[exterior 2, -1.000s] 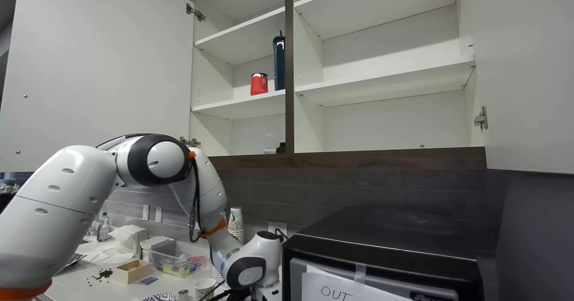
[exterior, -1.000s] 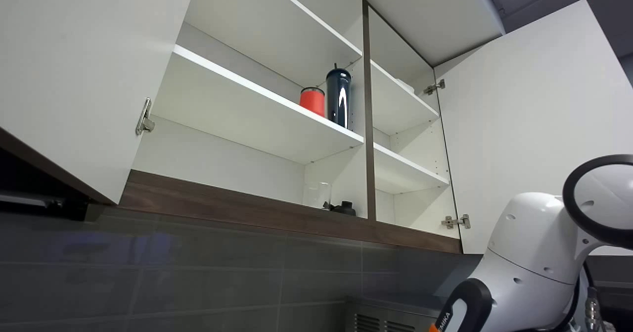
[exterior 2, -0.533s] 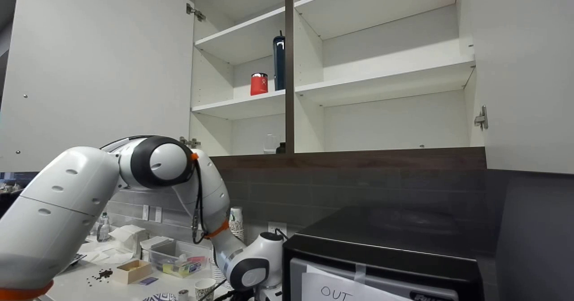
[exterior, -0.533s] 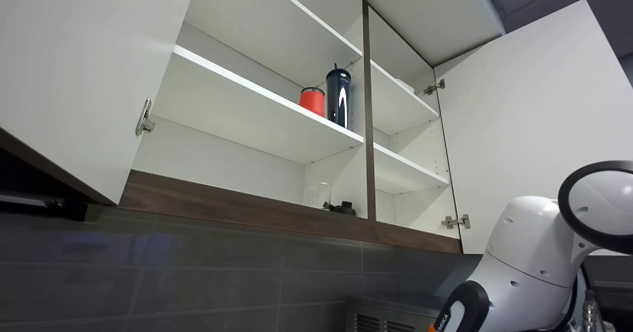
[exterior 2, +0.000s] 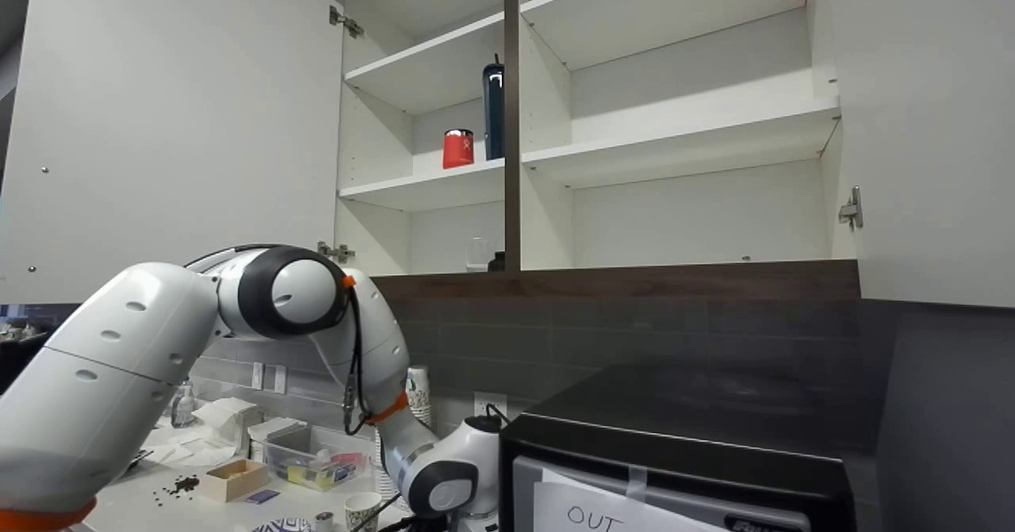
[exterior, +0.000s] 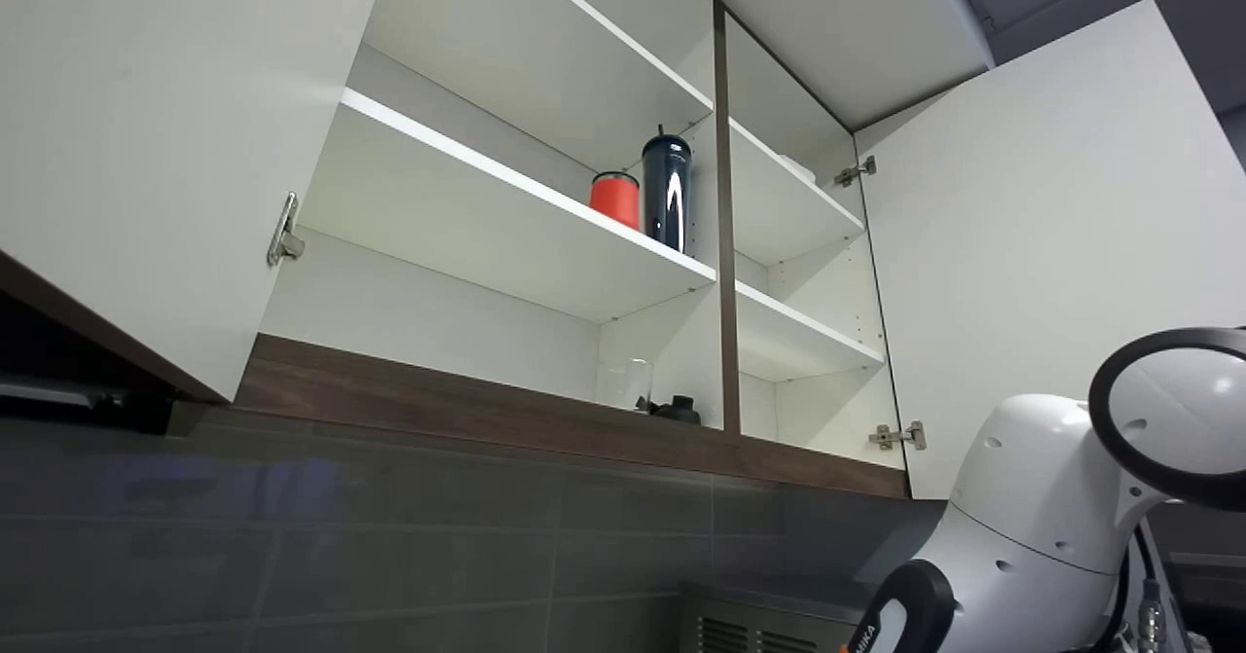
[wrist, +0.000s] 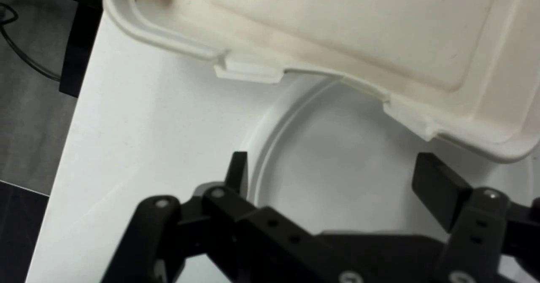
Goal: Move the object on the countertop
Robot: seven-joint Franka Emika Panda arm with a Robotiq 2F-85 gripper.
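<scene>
In the wrist view a shallow round white plate (wrist: 337,148) lies on the white countertop (wrist: 139,118). A cream clamshell container (wrist: 358,30) with tabs on its front edge covers the plate's far part. My gripper (wrist: 333,165) is open and empty. Its left finger shows at the plate's left rim, and its right finger is over the plate's right part, just below the container's front edge. How high the fingers are above the plate I cannot tell. In both exterior views the gripper's fingers are out of view below the frame.
A black appliance (exterior 2: 682,421) stands beside the wrist. Behind the arm are a clear plastic bin (exterior 2: 313,453), a small wooden box (exterior 2: 235,479), a paper cup (exterior 2: 362,508) and stacked cups (exterior 2: 418,393). Open cabinets above hold a red cup (exterior 2: 458,148) and dark tumbler (exterior 2: 493,112).
The arm has sunk a little in both exterior views and shifted slightly toward the black appliance. The cabinet and counter things have not moved.
</scene>
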